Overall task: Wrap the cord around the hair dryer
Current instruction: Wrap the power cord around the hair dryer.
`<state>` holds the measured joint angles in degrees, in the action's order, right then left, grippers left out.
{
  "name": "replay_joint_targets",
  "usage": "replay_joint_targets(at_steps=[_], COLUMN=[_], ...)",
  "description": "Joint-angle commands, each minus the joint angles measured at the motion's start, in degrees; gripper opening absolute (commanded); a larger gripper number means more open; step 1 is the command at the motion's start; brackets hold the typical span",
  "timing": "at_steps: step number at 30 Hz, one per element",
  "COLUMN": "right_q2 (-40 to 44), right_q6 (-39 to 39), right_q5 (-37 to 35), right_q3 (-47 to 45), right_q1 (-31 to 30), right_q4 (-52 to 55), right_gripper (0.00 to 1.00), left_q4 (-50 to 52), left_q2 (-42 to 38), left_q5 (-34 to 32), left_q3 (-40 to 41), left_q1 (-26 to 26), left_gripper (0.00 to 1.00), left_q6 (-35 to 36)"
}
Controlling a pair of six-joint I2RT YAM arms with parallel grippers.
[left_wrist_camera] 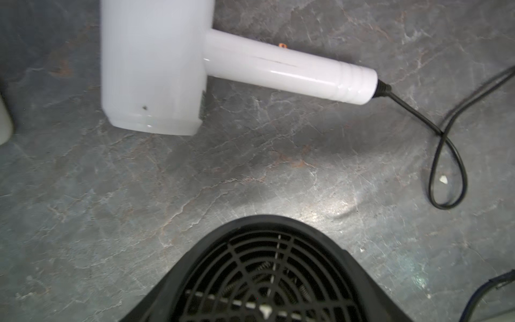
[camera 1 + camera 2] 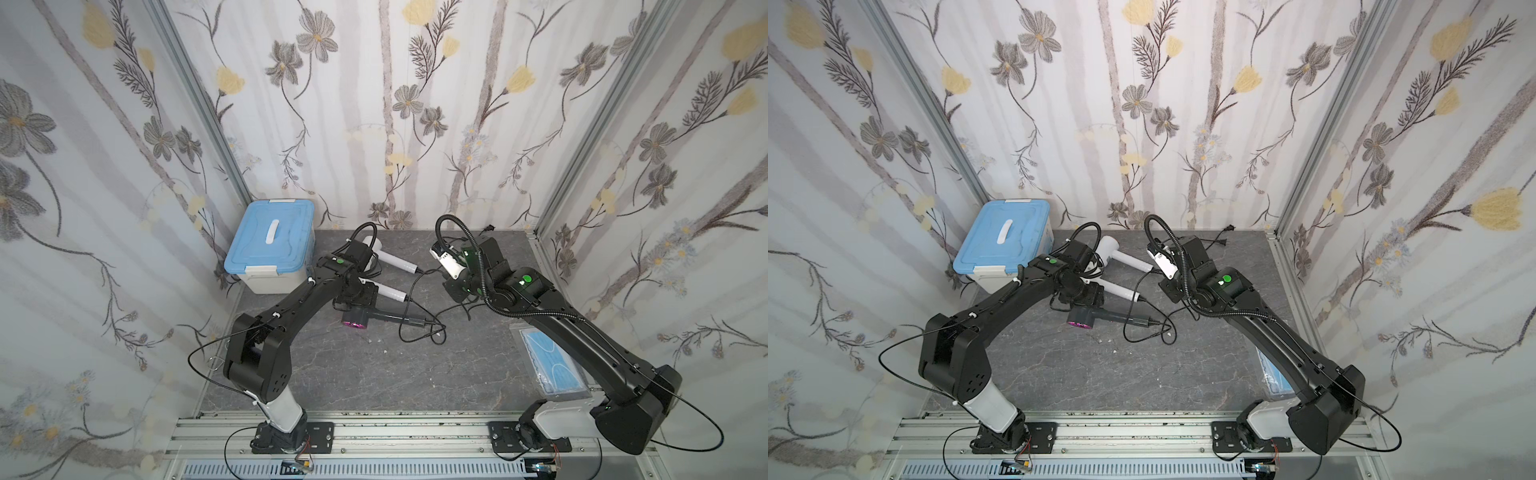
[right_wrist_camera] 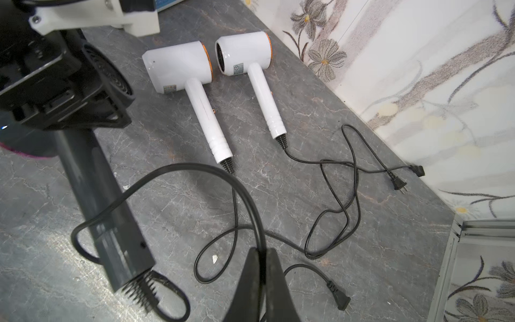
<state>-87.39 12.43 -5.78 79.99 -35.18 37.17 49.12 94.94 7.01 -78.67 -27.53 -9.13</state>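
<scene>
The dark grey hair dryer (image 2: 386, 318) with a pink nozzle lies mid-table in both top views (image 2: 1117, 318). My left gripper (image 2: 355, 297) sits over its head and is shut on it. In the left wrist view the dryer's black rear grille (image 1: 264, 264) shows, and the jaws are hidden. The right wrist view has the grey handle (image 3: 103, 195) at the left. Its black cord (image 3: 195, 167) loops from the handle's end, crosses the handle and arcs into my right gripper (image 3: 260, 253). That gripper is shut on the cord, raised right of the dryer (image 2: 455, 291).
Two white hair dryers (image 3: 181, 67) (image 3: 245, 53) lie behind the grey one, with their cords and plugs (image 3: 398, 185) trailing toward the back wall. A blue-lidded box (image 2: 270, 245) stands at the back left. A pack of blue masks (image 2: 548, 365) lies under the right arm.
</scene>
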Motion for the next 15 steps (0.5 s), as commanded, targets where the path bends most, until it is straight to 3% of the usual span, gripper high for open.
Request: replay_joint_targets(at_steps=[1, 7, 11, 15], right_q2=[-1.3, -2.9, -2.4, -1.3], right_q6=[1.9, -0.9, -3.7, -6.3], right_q5=[2.8, 7.8, 10.2, 11.2], right_q3=[-0.6, -5.0, -9.8, -13.9], right_q1=[2.2, 5.9, 7.5, 7.9], right_q4=[-7.4, -12.8, -16.7, -19.5], right_gripper=[0.00, 0.00, 0.00, 0.00], left_q4=[-3.9, -12.9, -22.5, -30.5], left_q2=[-2.0, -9.2, -14.5, -18.1], left_q5=[10.6, 18.8, 24.4, 26.0], left_q3=[1.8, 6.8, 10.7, 14.0], left_q1=[-0.6, 0.0, 2.5, 5.3], left_gripper=[0.00, 0.00, 0.00, 0.00], left_q6=[2.0, -1.9, -9.1, -16.2])
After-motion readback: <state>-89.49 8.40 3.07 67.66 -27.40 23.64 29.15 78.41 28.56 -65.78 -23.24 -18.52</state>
